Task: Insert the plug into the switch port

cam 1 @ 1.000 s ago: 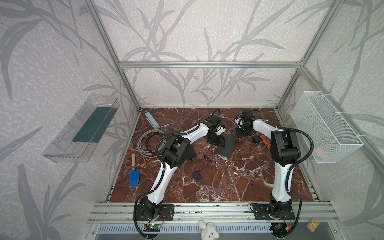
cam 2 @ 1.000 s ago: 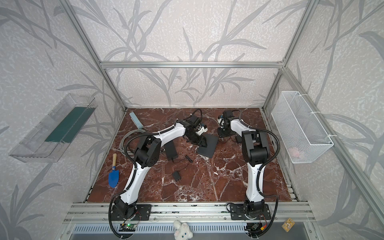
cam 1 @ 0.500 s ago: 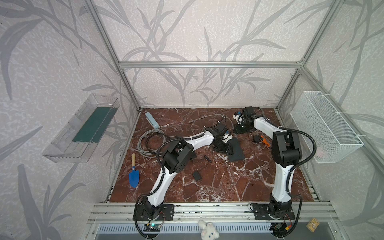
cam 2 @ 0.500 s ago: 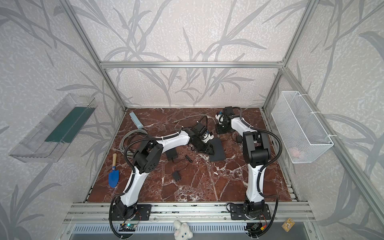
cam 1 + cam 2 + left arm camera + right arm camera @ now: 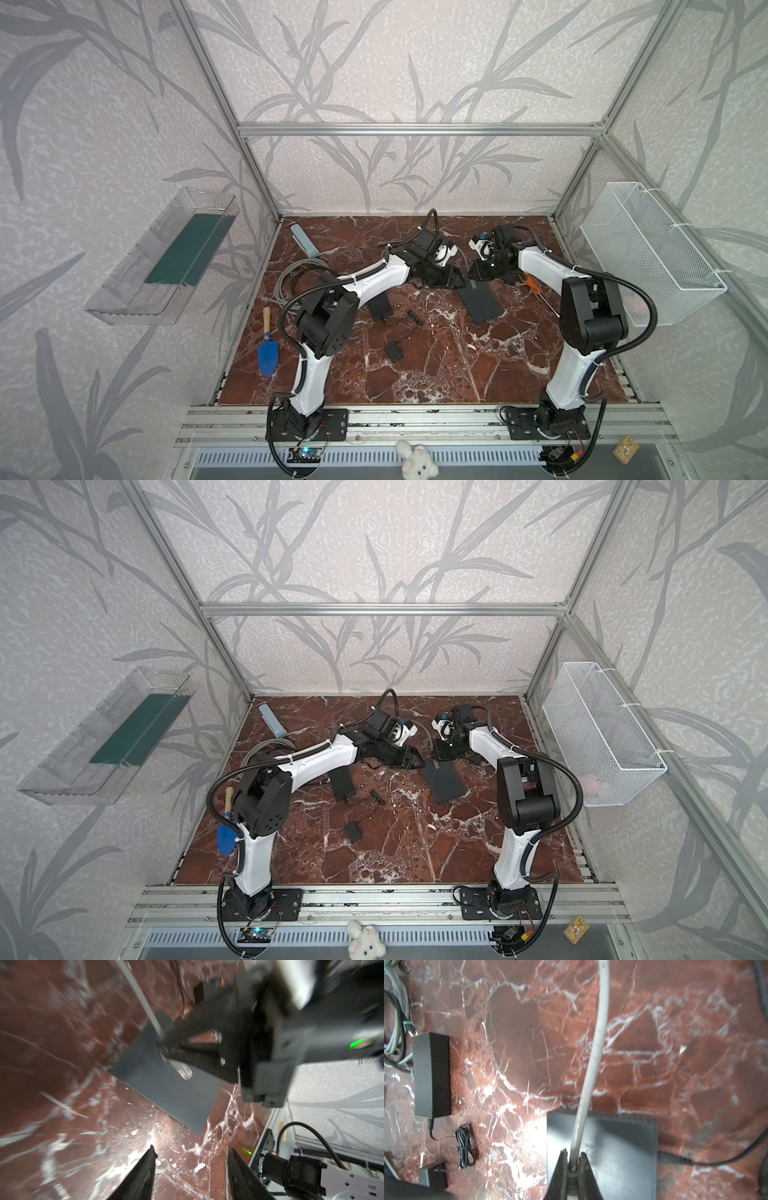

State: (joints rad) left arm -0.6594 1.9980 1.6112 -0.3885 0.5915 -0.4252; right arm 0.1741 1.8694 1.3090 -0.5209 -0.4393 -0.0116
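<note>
A white toy [image 5: 417, 462] sits nearest, at the front rail, well short of both sets of fingers. On the red marble table [image 5: 457, 374] a small adapter [image 5: 394, 351] lies well in front of the left gripper [image 5: 191, 1150], and a blue trowel [image 5: 267, 353] lies far out to its left. Closer in are a bundled thin cord [image 5: 466, 1147] and a black power brick [image 5: 432, 1076], both flat on the table and apart (a fine wire leaves the brick's end toward the bundle).

Next comes the switch [image 5: 482, 302], a flat dark box lying on the table with its far end by the tips of both grippers. The left gripper points at it from the left. Its fingers [image 5: 143, 1169] stand apart with nothing between them, and whether they touch the box I cannot tell.

The right gripper [image 5: 573, 1154] is over the switch's far end. Its fingers [image 5: 560, 1172] are pressed together on the plug [image 5: 183, 1069], at the rear where the grey cable [image 5: 595, 1053] enters. The plug's clear tip sticks out past the fingertips over the switch's top face. Contact with the box is unclear, and I cannot make out the port. A black lead [image 5: 695, 1161] enters the switch's side, beside these fingers.

Farther back, an orange-handled screwdriver [image 5: 528, 280] lies just right of the right fingers. A coil of cable [image 5: 297, 274] lies well left of the left ones.
</note>
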